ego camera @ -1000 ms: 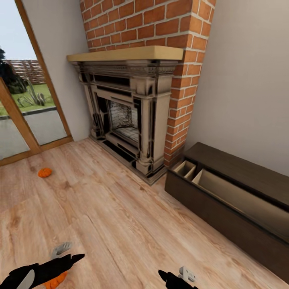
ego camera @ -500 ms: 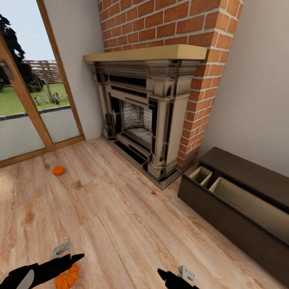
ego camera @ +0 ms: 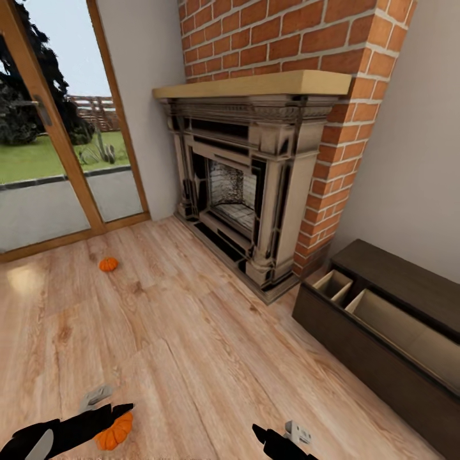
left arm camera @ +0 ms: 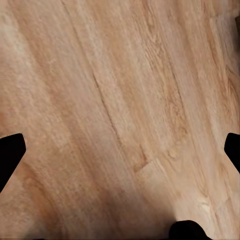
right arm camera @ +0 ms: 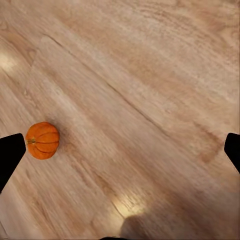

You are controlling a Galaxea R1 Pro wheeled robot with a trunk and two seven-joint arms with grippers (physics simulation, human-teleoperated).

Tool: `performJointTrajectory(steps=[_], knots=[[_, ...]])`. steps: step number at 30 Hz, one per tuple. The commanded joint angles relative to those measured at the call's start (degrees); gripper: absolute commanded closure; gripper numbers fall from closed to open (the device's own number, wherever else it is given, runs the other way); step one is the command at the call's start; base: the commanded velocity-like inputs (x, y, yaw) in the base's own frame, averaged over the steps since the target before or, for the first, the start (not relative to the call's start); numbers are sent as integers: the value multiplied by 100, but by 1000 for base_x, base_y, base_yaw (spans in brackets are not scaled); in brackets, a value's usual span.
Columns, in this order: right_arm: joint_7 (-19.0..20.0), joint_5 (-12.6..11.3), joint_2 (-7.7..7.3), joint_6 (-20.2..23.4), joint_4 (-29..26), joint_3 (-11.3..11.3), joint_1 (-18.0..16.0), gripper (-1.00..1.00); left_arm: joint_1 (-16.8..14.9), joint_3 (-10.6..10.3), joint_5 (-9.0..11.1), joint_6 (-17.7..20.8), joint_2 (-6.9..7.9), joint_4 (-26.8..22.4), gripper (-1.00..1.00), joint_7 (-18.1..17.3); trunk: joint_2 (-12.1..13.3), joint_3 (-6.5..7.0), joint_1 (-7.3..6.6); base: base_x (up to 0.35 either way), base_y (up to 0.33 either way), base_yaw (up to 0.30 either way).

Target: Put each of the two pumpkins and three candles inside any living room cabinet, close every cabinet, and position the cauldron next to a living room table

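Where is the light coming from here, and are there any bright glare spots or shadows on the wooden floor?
Head view: daylight enters through the glass door, leaving a pale sheen on the floor nearby. Right wrist view: a bright glare patch beside a dark shadow near the pumpkin. Left wrist view: soft shadow, slightly blurry boards.

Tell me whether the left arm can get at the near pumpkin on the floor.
Probably yes: the near pumpkin lies on bare floor just beside the left gripper, with nothing between them. The arm would need to lower.
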Motion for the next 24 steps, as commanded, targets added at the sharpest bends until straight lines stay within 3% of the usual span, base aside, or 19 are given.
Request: performJointTrajectory(steps=[1, 14, 24], knots=[[14, -56, -1, -38, 11, 47, -5, -100, -3, -18, 58, 40, 8, -1, -100, 11, -2, -5, -1, 0, -32, 287], [-11, -56, 0, -62, 21, 45, -5, -100, -2, -19, 58, 31, 4, 36, -100, 12, -2, -5, -1, 5, -5, 288], [-12, -65, 0, -71, 22, 45, -5, -100, -3, -18, 64, -169, -8, 146, -100, 12, -2, -5, -1, 178, 0, 289]])
